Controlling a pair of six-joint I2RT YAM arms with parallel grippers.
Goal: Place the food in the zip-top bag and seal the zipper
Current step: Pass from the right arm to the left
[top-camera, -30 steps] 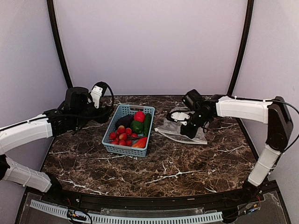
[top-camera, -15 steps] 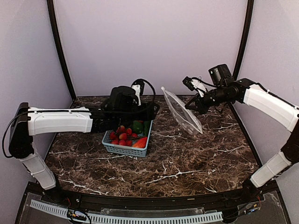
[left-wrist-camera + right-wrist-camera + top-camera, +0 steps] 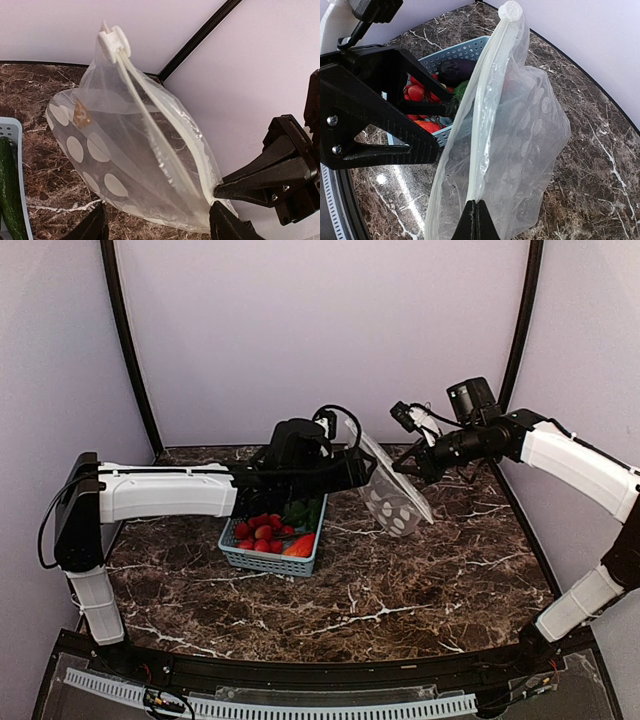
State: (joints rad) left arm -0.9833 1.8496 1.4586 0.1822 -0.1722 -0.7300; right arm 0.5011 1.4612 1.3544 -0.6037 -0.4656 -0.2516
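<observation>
The bag (image 3: 393, 502) hangs in the air right of the middle of the table (image 3: 400, 610), clear of the marble, its dotted lower end sagging toward the near side. It looks feather-light and limp, a slick film with no stiffness of its own. I'd judge that it will fold or slide away from any push on its wall. The zipper (image 3: 482, 100) strip along the mouth is the one firm part, so that is the place to take hold. The lip opposite the pinch already there would be best, to pull the mouth wide.

Nearer and to the left, the food (image 3: 265, 532) lies in the basket (image 3: 262, 562), with tomatoes at the near end and the eggplant (image 3: 457, 67) and green pieces farther back. None of it is in the bag yet.

Over the basket's far end the left gripper (image 3: 366, 472) reaches rightward with its jaws spread, the bag's edge just ahead of them. Whether it touches the film I can't tell.

Farther right, the right gripper (image 3: 475, 222) is clamped on the zipper strip near its middle, carrying the whole bag. The slider (image 3: 114, 44) sits at one end of the strip, up and to the left, and the two lips seem to stand slightly apart.
</observation>
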